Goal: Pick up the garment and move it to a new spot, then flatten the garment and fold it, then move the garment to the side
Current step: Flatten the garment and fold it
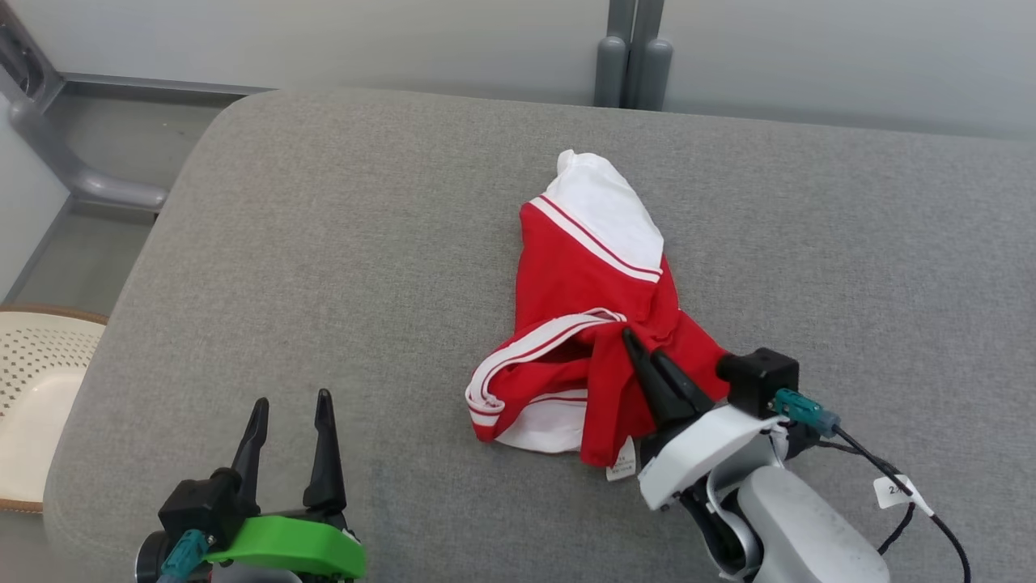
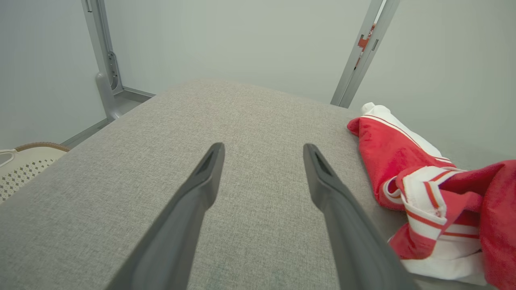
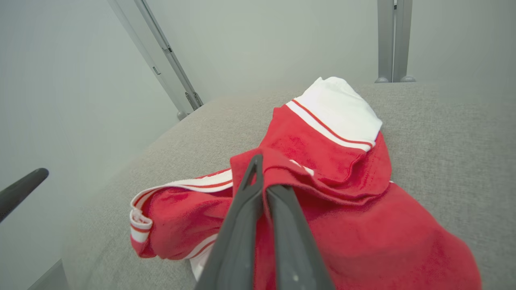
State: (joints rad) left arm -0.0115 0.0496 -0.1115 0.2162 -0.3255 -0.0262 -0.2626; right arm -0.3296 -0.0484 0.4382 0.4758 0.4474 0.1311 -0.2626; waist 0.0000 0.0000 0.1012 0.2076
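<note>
**Your right gripper (image 1: 643, 346) clamps a ridge of the red garment (image 1: 591, 308) on the grey cushion (image 1: 364, 243).**

You can see the garment lying crumpled just right of the cushion's middle. It is soft, fleecy red cloth with a smooth white panel (image 1: 603, 206) at the far end. Ribbed white-and-red striped trim (image 1: 526, 348) curls round an opening at its near left, and a small white label (image 1: 622, 463) sits at the near hem. The two long, dark, tapered fingers (image 3: 242, 225) are pressed together on a raised fold near the garment's centre. Your left gripper (image 1: 292, 398), on its green mount (image 1: 291, 546), hovers over bare coarse-woven fabric with its fingers spread wide, well apart from the garment. A cream perforated basket (image 1: 32, 380) sits beyond the cushion's rounded left edge.
</note>
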